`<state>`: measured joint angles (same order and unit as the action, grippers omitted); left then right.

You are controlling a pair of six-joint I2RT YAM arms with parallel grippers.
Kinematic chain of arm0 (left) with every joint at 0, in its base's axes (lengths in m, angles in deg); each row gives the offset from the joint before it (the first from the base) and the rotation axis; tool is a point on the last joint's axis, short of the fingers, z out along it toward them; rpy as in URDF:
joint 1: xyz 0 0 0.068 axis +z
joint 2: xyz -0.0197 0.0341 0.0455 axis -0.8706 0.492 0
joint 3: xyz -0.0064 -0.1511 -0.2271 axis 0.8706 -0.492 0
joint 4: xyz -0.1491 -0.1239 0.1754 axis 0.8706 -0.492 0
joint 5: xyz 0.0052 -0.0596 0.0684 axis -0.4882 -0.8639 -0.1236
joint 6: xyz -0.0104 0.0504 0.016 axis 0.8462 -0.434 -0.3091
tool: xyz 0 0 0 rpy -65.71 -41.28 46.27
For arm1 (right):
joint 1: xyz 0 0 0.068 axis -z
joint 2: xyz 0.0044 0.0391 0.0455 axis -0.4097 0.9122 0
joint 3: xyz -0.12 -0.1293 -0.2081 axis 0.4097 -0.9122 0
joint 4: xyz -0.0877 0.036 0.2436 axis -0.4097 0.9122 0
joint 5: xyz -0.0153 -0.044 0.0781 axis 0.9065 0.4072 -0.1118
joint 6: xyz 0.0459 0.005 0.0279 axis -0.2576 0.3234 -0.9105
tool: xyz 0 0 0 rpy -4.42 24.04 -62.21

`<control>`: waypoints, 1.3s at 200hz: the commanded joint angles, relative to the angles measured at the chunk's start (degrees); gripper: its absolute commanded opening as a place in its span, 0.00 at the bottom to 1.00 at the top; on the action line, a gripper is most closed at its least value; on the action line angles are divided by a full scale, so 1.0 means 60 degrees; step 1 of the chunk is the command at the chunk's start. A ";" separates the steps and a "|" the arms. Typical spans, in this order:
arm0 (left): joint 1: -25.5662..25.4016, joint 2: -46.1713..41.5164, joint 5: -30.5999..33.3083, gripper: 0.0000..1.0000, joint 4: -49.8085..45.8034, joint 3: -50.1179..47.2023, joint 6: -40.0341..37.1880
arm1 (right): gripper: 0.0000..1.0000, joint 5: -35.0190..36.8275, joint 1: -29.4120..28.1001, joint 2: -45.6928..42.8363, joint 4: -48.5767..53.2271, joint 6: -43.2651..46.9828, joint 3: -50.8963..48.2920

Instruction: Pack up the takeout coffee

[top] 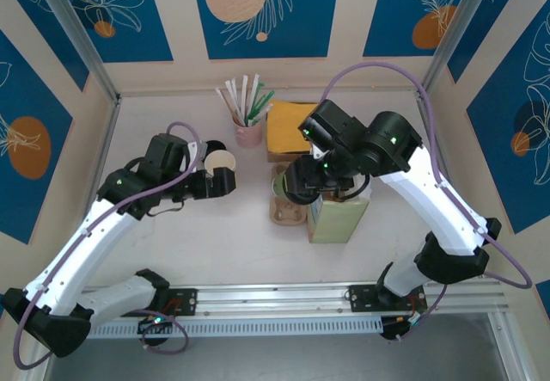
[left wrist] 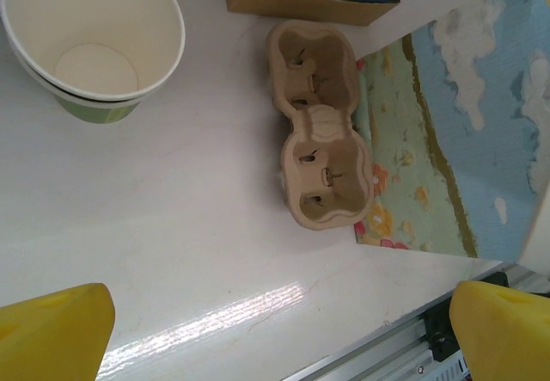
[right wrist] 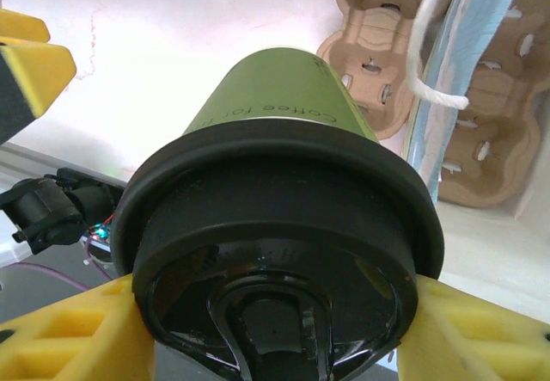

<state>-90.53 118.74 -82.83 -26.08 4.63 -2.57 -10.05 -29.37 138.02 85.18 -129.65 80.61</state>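
Black round plastic lid, right up close at the bottom of my right wrist view: that's the top of the takeout coffee (right wrist: 275,226), a small olive-green paper cup. The right pincer (right wrist: 275,338) is clamped on it, with a yellow finger (right wrist: 77,338) pressed against each side of the lid rim.

From overhead, the takeout coffee (top: 280,181) peeks out under the right pincer (top: 301,179) near the centre of the frame, just above the brown moulded-cardboard two-cup carrier (top: 288,211). The cup's base is well off the white desk (top: 172,243).

In the left wrist view the carrier (left wrist: 322,123) sits mid-frame and both its wells are empty. The lidless green paper cup with the white inside (left wrist: 94,37) is in the upper left of that frame. The left pincer (left wrist: 275,338) has its jaws wide apart with nothing between them, just bare desk (left wrist: 172,226) below.

So as I read it, the grab is done and the packing isn't. The coffee has yet to go into a well. The pale green paper bag with the white string handle (top: 339,218) stands just right of the carrier, so my guess is everything ends up in there.
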 commanded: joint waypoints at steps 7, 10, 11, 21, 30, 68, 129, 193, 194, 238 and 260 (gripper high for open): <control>0.0095 0.0101 -0.0206 1.00 0.0246 0.0353 -0.0327 | 0.60 -0.0003 -0.0011 -0.0435 0.1311 -0.0075 -0.0067; 0.0093 0.0120 -0.0224 1.00 0.0255 0.0354 -0.0319 | 0.60 -0.0015 -0.0002 -0.0463 0.1325 -0.0061 -0.0067; 0.0093 0.0118 -0.0222 1.00 0.0252 0.0354 -0.0325 | 0.60 -0.0017 0.0002 -0.0469 0.1334 -0.0066 -0.0066; 0.0094 0.0159 -0.0221 1.00 0.0272 0.0392 -0.0345 | 0.60 -0.0037 0.0019 -0.0532 0.1388 -0.0021 -0.0054; 0.0094 0.0191 -0.0231 1.00 0.0279 0.0409 -0.0335 | 0.60 -0.0012 0.0049 -0.0610 0.1443 -0.0016 -0.0081; 0.0093 0.0251 -0.0236 1.00 0.0309 0.0428 -0.0325 | 0.60 -0.0147 0.0344 -0.1103 0.1424 0.0089 -0.0320; 0.0085 0.0339 -0.0279 1.00 0.0396 0.0468 -0.0276 | 0.60 -0.0260 0.0804 -0.1896 0.1446 0.0317 -0.0774; 0.0034 0.0497 -0.0352 1.00 0.0514 0.0502 -0.0207 | 0.59 -0.0661 0.1707 -0.2892 0.1437 0.0602 -0.1331; 0.0034 0.0497 -0.0352 1.00 0.0521 0.0501 -0.0203 | 0.59 -0.0670 0.1721 -0.2900 0.1434 0.0602 -0.1335; -0.0021 0.0578 -0.0350 1.00 0.0572 0.0530 -0.0170 | 0.59 -0.0864 0.1881 -0.3010 0.1386 0.0690 -0.1355; -0.0036 0.0563 -0.0339 1.00 0.0557 0.0530 -0.0170 | 0.59 -0.0839 0.1938 -0.2993 0.1377 0.0733 -0.1242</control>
<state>-90.55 122.17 -83.88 -23.55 6.10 -3.59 -13.59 -18.29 120.07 85.15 -126.17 73.09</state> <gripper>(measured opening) 0.998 0.610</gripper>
